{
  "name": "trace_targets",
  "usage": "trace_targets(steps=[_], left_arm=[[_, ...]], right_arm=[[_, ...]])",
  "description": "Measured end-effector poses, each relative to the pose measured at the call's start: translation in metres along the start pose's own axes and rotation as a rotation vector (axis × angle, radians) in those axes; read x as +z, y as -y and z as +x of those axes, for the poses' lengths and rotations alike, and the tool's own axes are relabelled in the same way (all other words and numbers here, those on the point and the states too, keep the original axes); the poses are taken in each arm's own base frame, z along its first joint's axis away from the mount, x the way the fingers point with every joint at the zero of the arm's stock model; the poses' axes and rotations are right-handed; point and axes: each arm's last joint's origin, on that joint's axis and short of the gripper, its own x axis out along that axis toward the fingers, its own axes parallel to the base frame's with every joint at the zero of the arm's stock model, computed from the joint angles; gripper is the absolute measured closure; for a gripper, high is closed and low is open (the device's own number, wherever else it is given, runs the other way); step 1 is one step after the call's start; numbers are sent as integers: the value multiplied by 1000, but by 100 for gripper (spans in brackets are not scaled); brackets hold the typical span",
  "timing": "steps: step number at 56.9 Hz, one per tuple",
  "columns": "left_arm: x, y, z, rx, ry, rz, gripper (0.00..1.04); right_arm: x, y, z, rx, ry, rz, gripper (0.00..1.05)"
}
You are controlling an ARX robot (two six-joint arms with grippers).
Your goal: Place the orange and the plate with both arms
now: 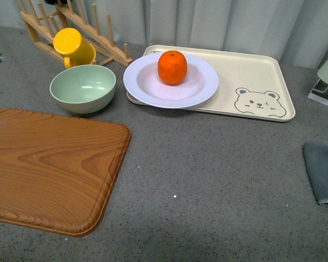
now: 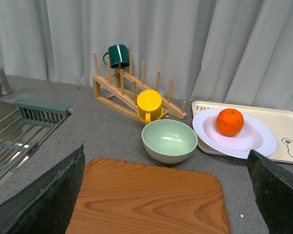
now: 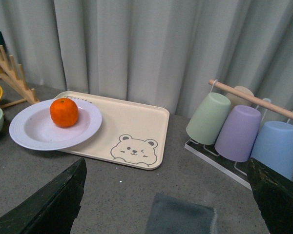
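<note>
Both grippers show only in their own wrist views, each as two dark fingers at the lower corners of the picture. The left gripper [image 2: 166, 195] has its jaws spread wide with nothing between them; below the gap lies a wooden board [image 2: 151, 200]. The right gripper [image 3: 166, 195] is likewise spread wide and holds nothing; a grey cloth [image 3: 183, 214] lies on the counter [image 3: 136, 190] under the gap. Neither arm appears in the front view.

Beyond the left gripper, past the board, stands a green bowl [image 2: 169, 141], upright and just beside the plate [image 2: 234, 134]. The orange [image 1: 172, 67] sits in the middle of the plate [image 1: 153, 87], resting on it. The plate in turn lies on the left end of a beige tray [image 1: 251, 76], its rim hanging over the tray's left and near edges. A bear face [image 1: 257, 102] is printed at the tray's near right corner, well apart from the plate.

Behind the bowl a yellow cup [image 1: 74, 48] hangs tilted on a wooden rack [image 1: 93, 33]. A dark green cup [image 2: 118, 55] sits on the rack's far, high end. Left of the rack is a sink [image 2: 14, 141] with a grey-green grid at its edge.

To the right, well apart from the tray, three upturned cups, green [image 3: 208, 118], purple [image 3: 237, 132] and blue [image 3: 276, 148], lean on a stand under a wooden rod [image 3: 254, 100]. Pale curtains close the back.
</note>
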Motion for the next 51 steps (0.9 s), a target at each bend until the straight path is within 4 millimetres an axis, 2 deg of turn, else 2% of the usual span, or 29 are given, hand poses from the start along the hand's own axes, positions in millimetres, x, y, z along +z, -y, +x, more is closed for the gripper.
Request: trace_targets(steps=[4,9,19,27,32,40,51], left_arm=[[0,0,0,0,0,0,7],[0,0,0,0,0,0,7],[0,0,0,0,0,0,7],[0,0,0,0,0,0,7],[0,0,0,0,0,0,7],[0,0,0,0,0,0,7],[0,0,0,0,0,0,7]], right_arm=[[-1,0,-1,5,3,-3,9],[-5,1,-2,-54,44,51,21],[-3,6,-6,-64,70,102,53],[-5,17,-10,-75,69,109,90],[-5,17,-11,-70,70,108,104],[-9,16,-21,-71,50,110,104],[-9,16,-22,-71,62,110,104]])
